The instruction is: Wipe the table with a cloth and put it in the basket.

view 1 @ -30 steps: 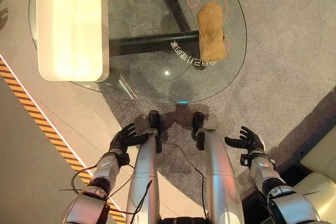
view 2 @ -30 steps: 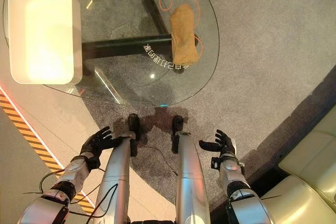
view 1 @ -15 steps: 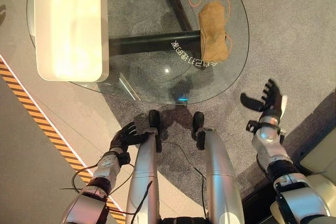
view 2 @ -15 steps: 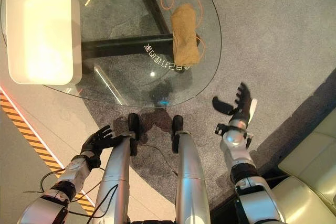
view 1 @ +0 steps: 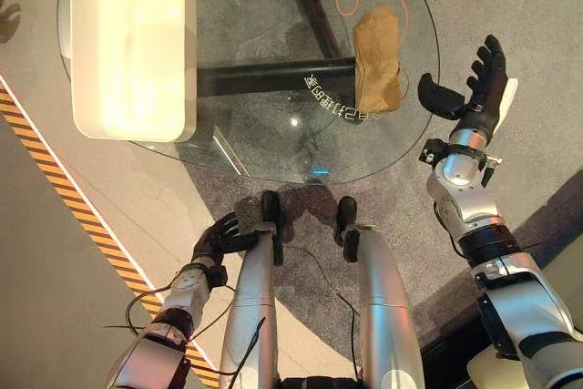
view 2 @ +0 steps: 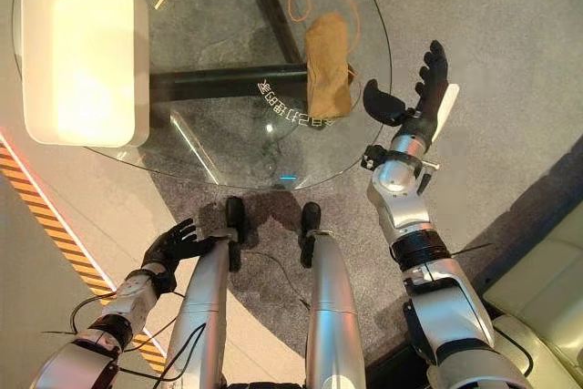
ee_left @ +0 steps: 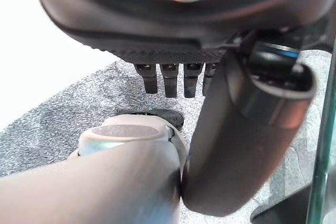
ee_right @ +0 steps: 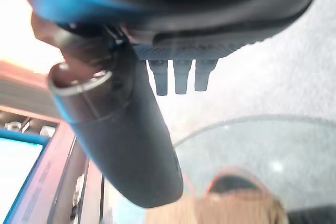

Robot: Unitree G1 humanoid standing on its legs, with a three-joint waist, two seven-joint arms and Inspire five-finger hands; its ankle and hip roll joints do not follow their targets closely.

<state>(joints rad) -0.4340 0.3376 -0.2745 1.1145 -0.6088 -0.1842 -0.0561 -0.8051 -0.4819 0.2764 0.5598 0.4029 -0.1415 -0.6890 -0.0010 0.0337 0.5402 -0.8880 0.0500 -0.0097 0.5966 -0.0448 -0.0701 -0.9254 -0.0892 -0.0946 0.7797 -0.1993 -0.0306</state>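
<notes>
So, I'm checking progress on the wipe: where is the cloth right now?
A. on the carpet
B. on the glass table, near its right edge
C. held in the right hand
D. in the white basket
B: the cloth lies on the glass table near its right edge, while the open right hand is beside it, not touching, and the basket holds nothing.

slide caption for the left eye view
Open right hand raised beside the brown cloth on the glass table.

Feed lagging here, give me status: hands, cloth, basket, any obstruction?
Right hand open, raised beside the table edge, not on the cloth. Left hand open, low. Cloth lies on glass table; basket opposite end. Nothing between.
</notes>
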